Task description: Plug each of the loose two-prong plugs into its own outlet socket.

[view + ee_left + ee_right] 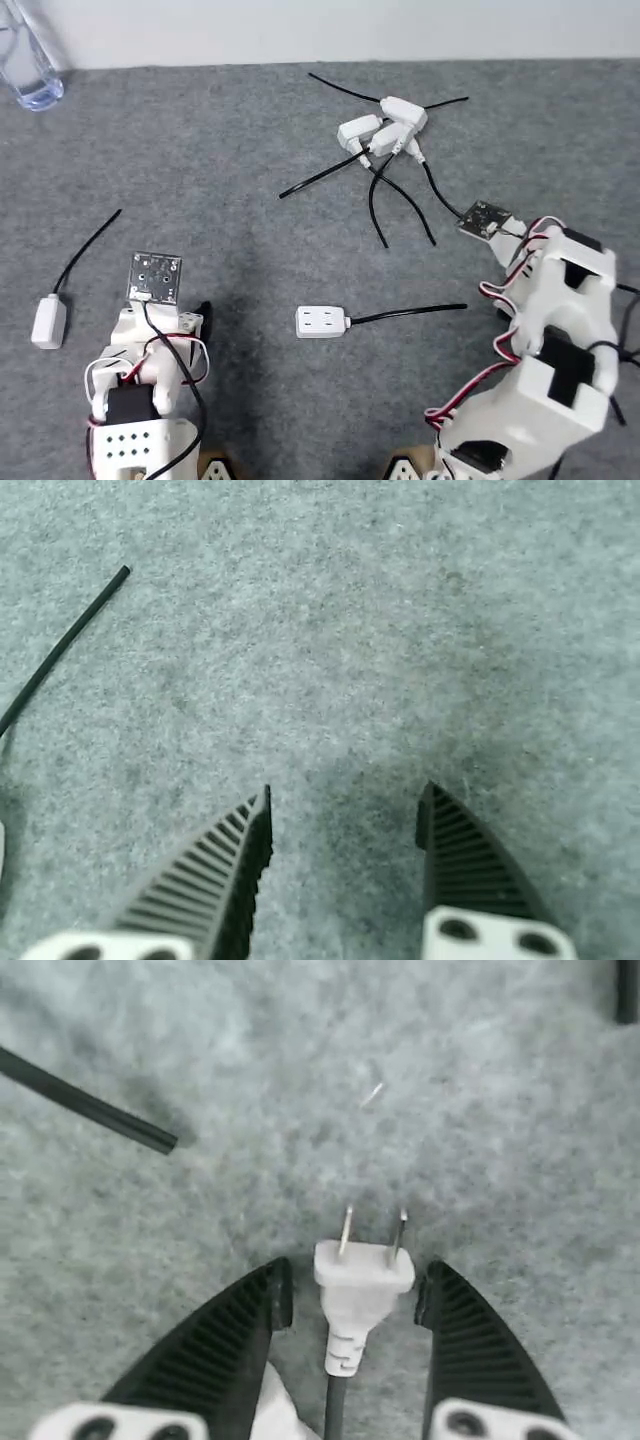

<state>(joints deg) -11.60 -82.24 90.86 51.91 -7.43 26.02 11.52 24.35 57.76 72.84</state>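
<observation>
left arm (140,440): white printed shell, black servo, perforated base, small circuit board, red, white and black wiring. right arm (555,330): same white shell, looped red-white leads. left hand (347,790), right hand (357,1265): black tapered ribbed fingers (225,880), white screw-holed mounts.

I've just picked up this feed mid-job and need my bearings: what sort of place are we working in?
Probably an indoor test bench: a grey felt-like mat serves as the work surface, a plain white wall runs behind it, and a loose outlet socket on a short cut cord lies mid-mat.
</observation>
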